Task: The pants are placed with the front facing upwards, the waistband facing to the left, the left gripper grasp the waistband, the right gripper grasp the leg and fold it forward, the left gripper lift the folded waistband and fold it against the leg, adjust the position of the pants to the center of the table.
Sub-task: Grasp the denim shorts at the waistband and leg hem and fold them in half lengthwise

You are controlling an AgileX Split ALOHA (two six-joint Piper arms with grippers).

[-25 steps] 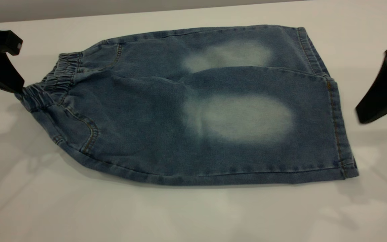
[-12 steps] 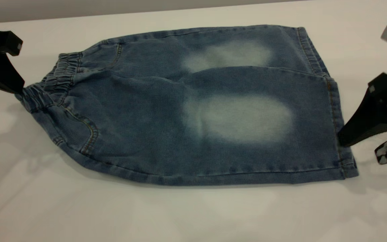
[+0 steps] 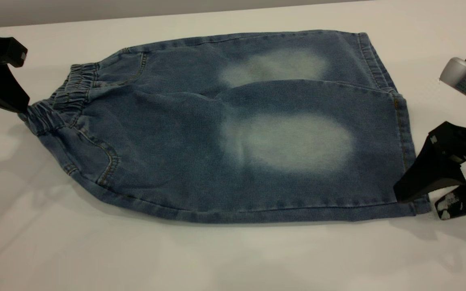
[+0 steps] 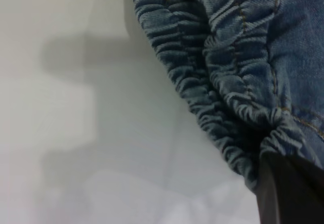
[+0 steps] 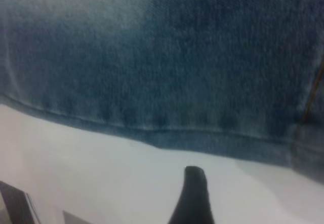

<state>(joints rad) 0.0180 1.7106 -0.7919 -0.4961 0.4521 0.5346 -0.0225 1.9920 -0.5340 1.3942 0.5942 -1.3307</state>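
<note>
Item: the pants (image 3: 225,133), short, in mid-blue denim of visible twill weave, front upward, the waistband end held up and the leg end lying on the table (image 3: 233,258), a plain white-grey matte surface far wider than the garment. Outline roughly trapezoidal, narrowing toward the exterior view's left. Two pale, soft-edged faded ovals on the front, the larger on the near leg, the smaller on the far leg, which is partly overlapped by the near one. Tan topstitching along the curved pocket openings, side seams and leg hems. The waistband (image 3: 61,103), darker blue, gathered into close elastic ruffles, forms the narrow left end; the left wrist view shows its fine ribbed puckering (image 4: 223,82) at close range. The left gripper (image 3: 22,108), matte black angular plastic, is clenched on the near corner of the waistband, one dark finger seen against the ruffles in its wrist view. The right gripper (image 3: 417,202), black with whitish scuffs on its near finger and a white-grey cylindrical wrist, stands at the near right corner of the leg hem with fingers parted, one fingertip over the denim and the other on the table just beside the hem; it grasps nothing.
</note>
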